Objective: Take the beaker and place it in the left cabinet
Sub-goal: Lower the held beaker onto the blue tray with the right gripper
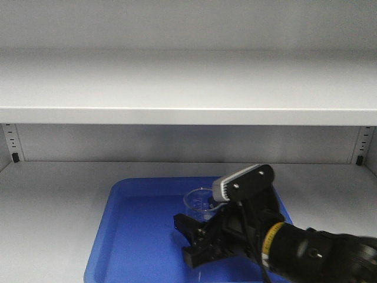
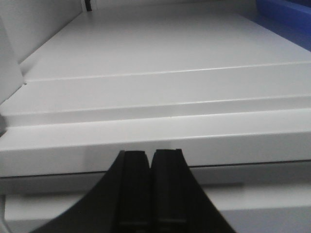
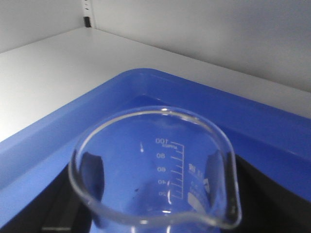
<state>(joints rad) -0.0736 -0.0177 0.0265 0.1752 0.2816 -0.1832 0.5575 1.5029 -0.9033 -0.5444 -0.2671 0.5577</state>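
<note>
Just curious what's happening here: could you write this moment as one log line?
right gripper: around beaker, holding it | beaker: held above blue tray | left gripper: shut, at cabinet shelf edge

The beaker (image 1: 199, 203) is held over tray (image 1: 135, 236) on cabinet shelf (image 1: 53, 200), inside right tool (image 1: 187, 240).

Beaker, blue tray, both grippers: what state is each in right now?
beaker, upright and empty, held over the tray.
blue tray, flat on a shelf of the left cabinet.
right gripper, fingers either side of the beaker, holding it.
left gripper, shut, holding nothing.
</note>
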